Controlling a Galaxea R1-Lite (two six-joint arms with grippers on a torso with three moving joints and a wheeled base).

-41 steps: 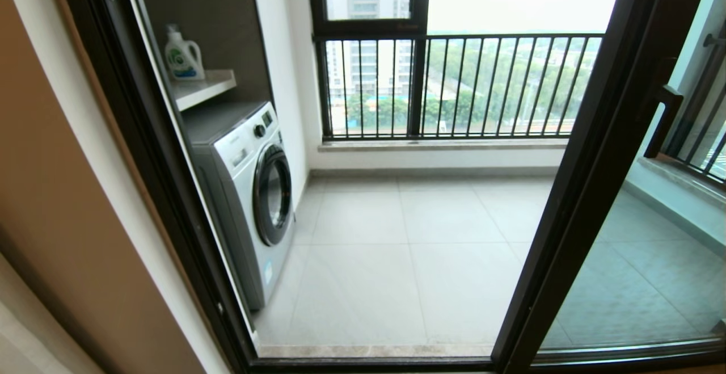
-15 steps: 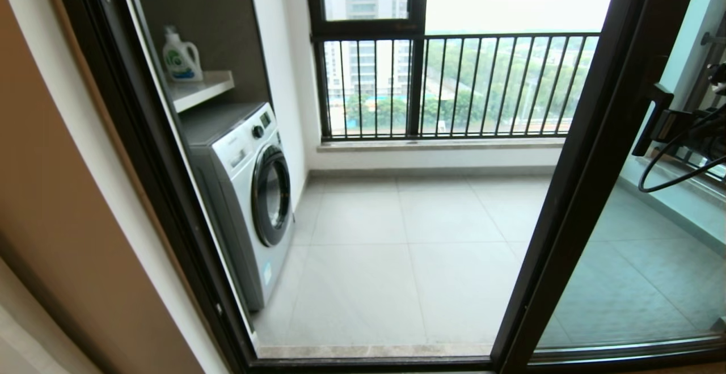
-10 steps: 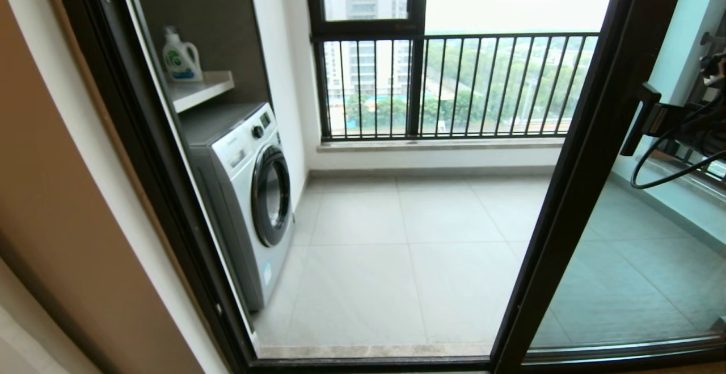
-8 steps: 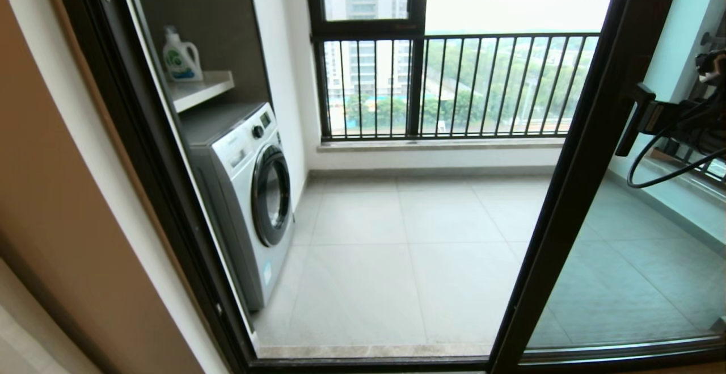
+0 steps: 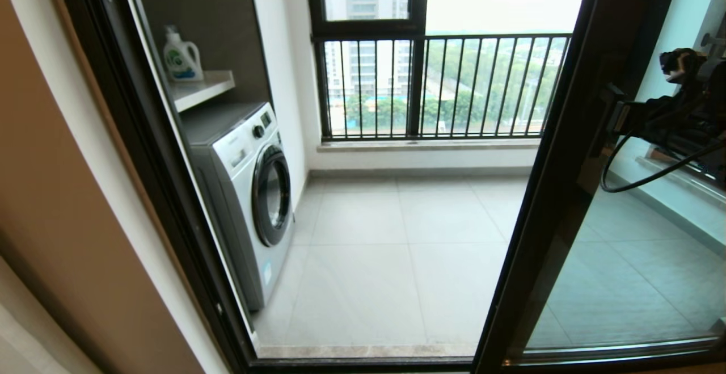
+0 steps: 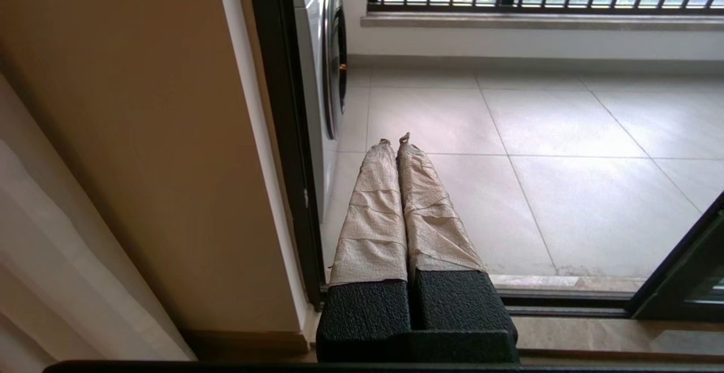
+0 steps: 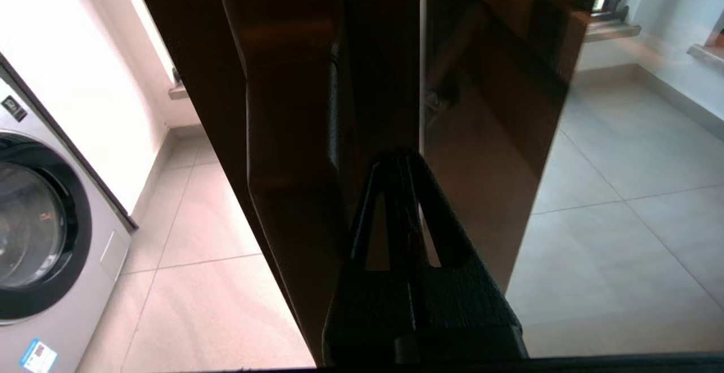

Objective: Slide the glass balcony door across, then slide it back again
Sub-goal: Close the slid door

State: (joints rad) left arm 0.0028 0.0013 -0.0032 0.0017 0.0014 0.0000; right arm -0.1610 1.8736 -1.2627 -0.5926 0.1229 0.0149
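Tall clear-glass balcony door [image 5: 573, 192] in dark brown-black metal frame standing at the opening's right side, doorway mostly open. Black right gripper [image 7: 403, 161] pressed against its slim vertical handle [image 5: 606, 118], fingers closed together. Left gripper [image 6: 396, 141] parked low near the threshold, fingers closed, holding nothing.

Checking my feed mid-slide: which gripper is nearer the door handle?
Right. The right gripper is at the handle on the glass door upright, fingers together. The left gripper is shut, low by the door frame near the washing machine.
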